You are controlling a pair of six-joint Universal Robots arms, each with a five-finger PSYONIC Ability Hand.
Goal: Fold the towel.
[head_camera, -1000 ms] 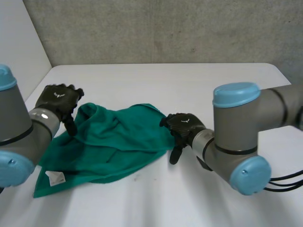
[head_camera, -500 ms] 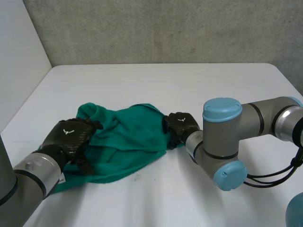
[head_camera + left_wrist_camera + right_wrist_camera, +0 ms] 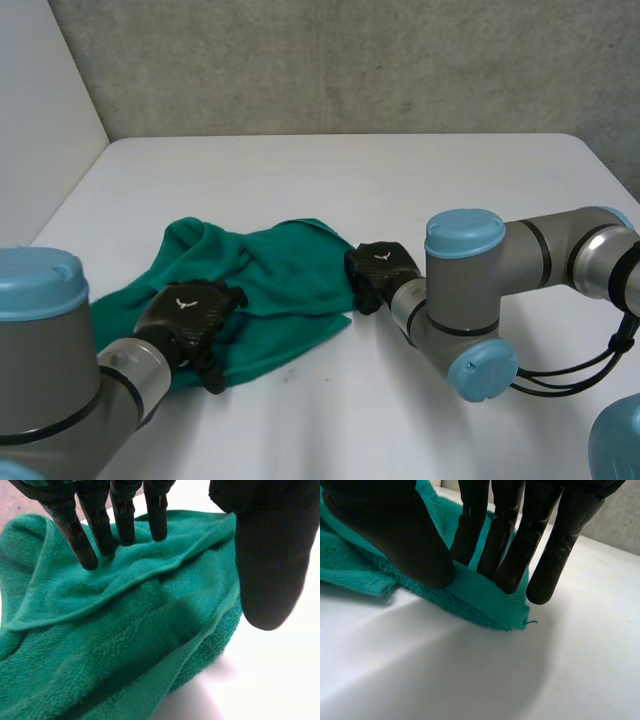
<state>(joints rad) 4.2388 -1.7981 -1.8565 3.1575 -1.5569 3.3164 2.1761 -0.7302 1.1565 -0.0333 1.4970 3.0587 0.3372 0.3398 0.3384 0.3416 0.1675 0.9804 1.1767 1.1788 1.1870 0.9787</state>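
White tabletop (image 3: pixel 400 180) carries the crumpled green towel (image 3: pixel 275 275) towards its front-left. At the towel's near edge the left robot hand (image 3: pixel 192 314) holds straight fingers (image 3: pixel 75 535) just above the cloth, thumb clear. The right robot hand (image 3: pixel 378 270) pinches the right corner between thumb and fingers. It would be best to draw that corner taut before lifting, so the layers spread.

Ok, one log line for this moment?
towel: crumpled | left robot hand: open, hovering over towel | right robot hand: pinching towel corner
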